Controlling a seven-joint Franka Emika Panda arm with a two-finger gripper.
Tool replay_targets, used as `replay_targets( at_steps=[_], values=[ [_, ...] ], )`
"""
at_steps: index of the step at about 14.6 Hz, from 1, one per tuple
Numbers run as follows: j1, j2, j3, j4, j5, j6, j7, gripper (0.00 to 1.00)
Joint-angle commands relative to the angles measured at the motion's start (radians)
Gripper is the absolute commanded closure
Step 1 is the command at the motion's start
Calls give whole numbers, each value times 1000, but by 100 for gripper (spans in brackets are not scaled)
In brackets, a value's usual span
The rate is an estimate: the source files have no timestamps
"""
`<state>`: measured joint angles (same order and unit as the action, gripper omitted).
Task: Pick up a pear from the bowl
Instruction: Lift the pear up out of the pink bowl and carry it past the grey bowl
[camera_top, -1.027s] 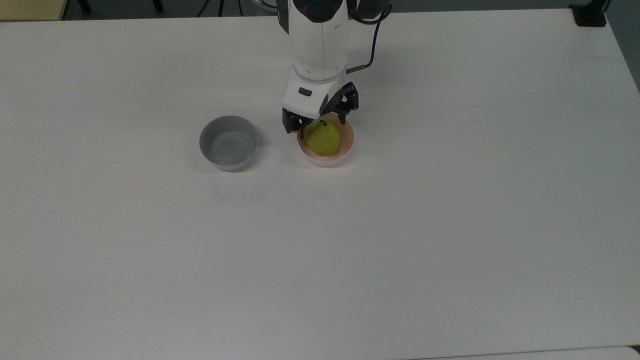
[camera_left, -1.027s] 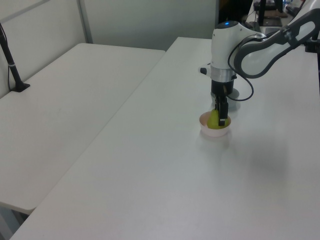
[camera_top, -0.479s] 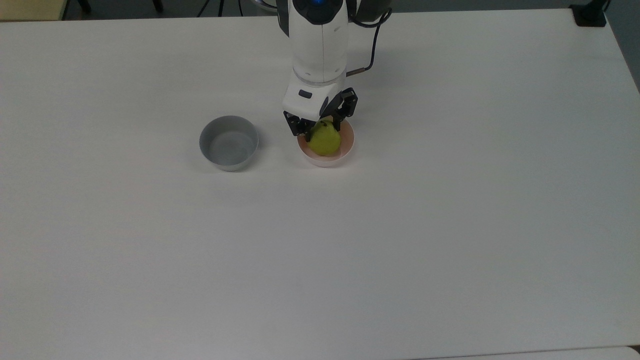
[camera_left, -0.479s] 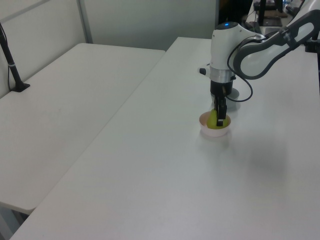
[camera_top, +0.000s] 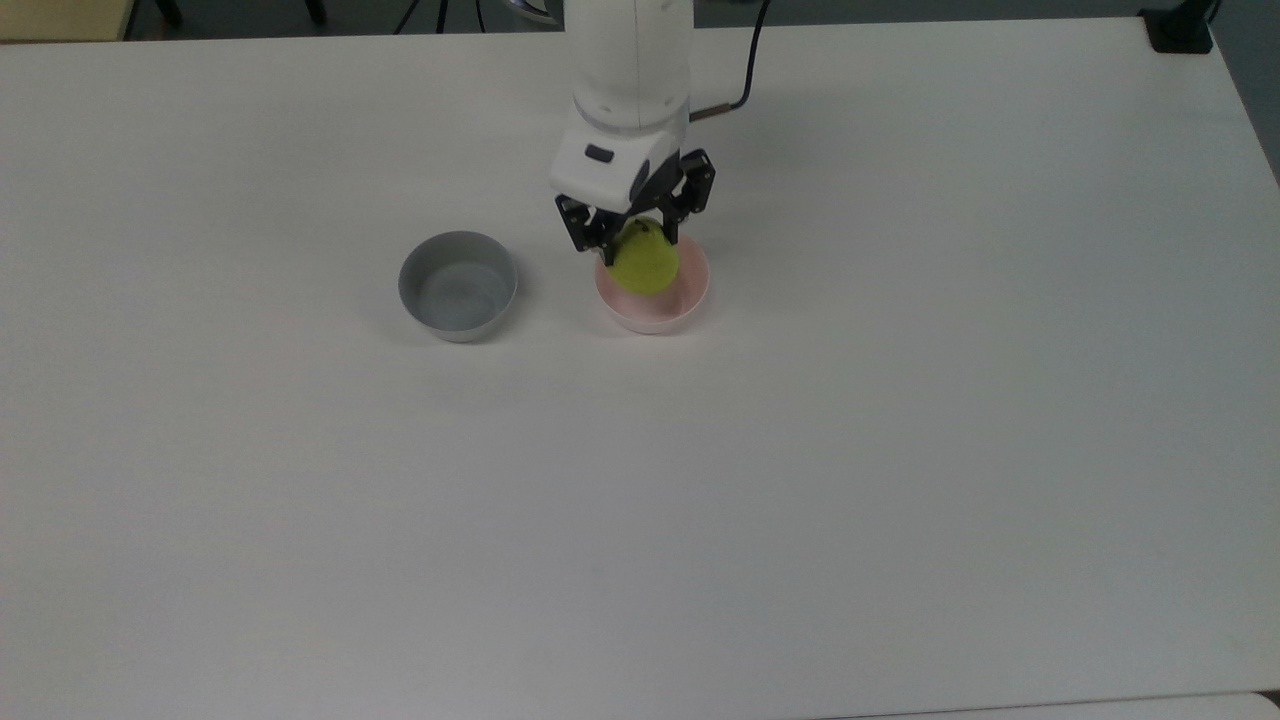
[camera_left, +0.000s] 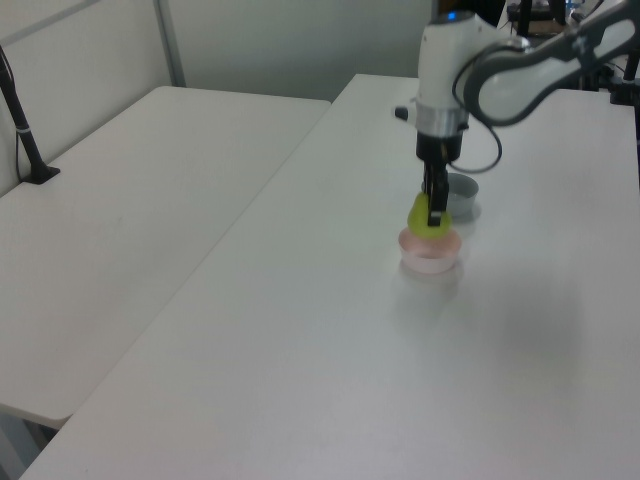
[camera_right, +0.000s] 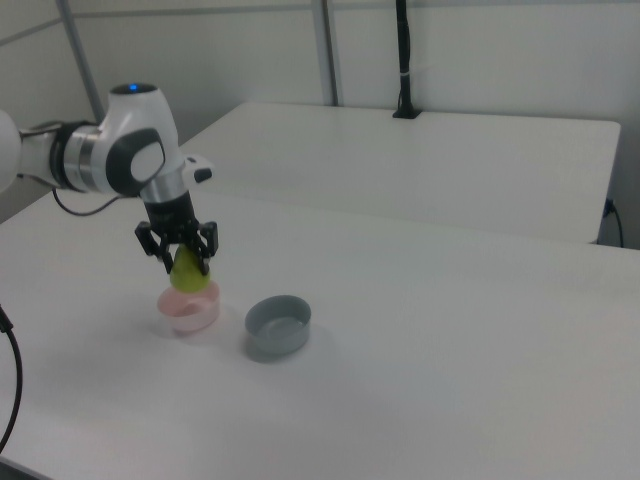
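Pear (camera_top: 642, 263) is now rising out of the pink bowl (camera_top: 686, 299); half a second ago it was sitting down inside it. The right view shows it best, with the fruit's bottom still about level with the bowl rim (camera_right: 187, 312). The gripper (camera_top: 636, 232) is pinching the pear's upper part, fingers closing on either side, and the arm is rising with it. In the left view the pear (camera_left: 421, 214) is hanging just at the bowl's rim.

Judgement: the grasp is holding, and the pick is essentially done once the fruit is lifting well clear.

Containers: the pink bowl is now standing empty on the white table (camera_top: 900, 450), its inside bare. The grey bowl (camera_top: 458, 285), just beside it on the top view's left, is also holding nothing.
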<state>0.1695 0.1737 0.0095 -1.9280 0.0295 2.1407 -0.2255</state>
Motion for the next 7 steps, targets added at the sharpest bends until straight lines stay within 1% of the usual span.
replay_targets(
  at_steps=[1, 5, 7],
  values=[
    [-34, -63, 4, 88, 7, -158, 12, 96],
    [-67, -88, -11, 199, 6, -333, 12, 96],
    [-105, -99, -11, 251, 7, -402, 12, 96]
  ],
)
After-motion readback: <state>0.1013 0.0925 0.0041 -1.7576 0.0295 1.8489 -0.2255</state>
